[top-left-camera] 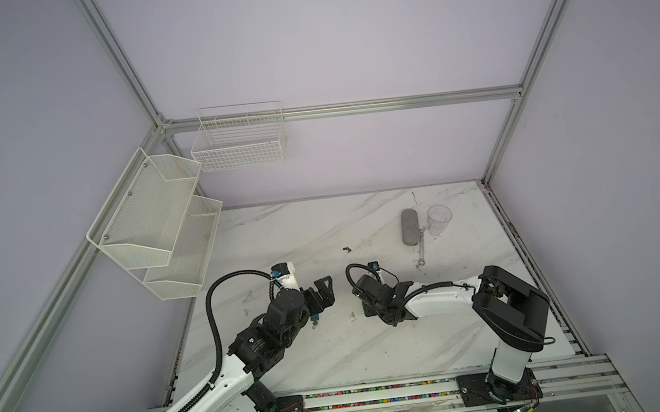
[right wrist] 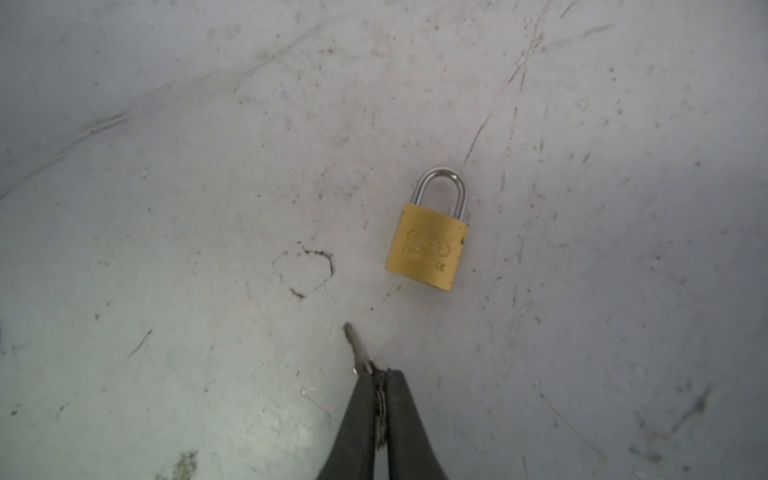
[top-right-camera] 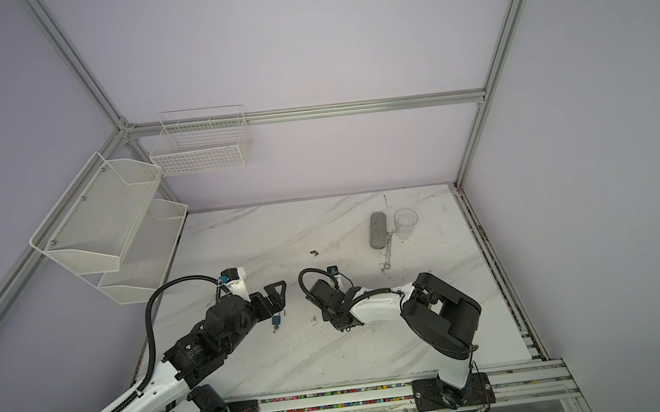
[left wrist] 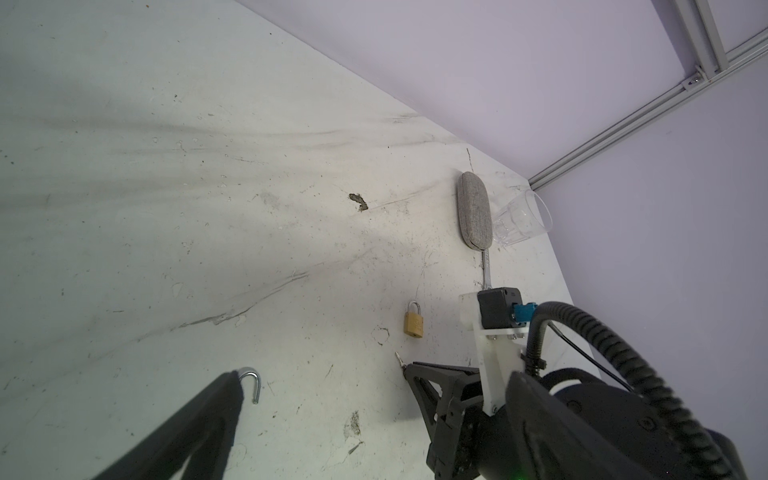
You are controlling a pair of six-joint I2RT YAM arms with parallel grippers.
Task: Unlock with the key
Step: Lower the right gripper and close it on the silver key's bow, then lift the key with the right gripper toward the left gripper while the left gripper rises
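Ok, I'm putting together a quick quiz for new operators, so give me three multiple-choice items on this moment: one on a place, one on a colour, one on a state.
1. Where is the padlock?
A) flat on the table, beyond the tip of the key
B) hanging from a door
C) inside a box

2. What colour is its body?
A) red
B) brass yellow
C) black

3. What state is the key in?
A) inserted in the lock
B) lying loose
C) pinched in the right gripper, outside the lock

Answers: 1 A, the right wrist view shows it lying apart from the key; 2 B, the body looks golden; 3 C, the gripper is closed on the key's head.
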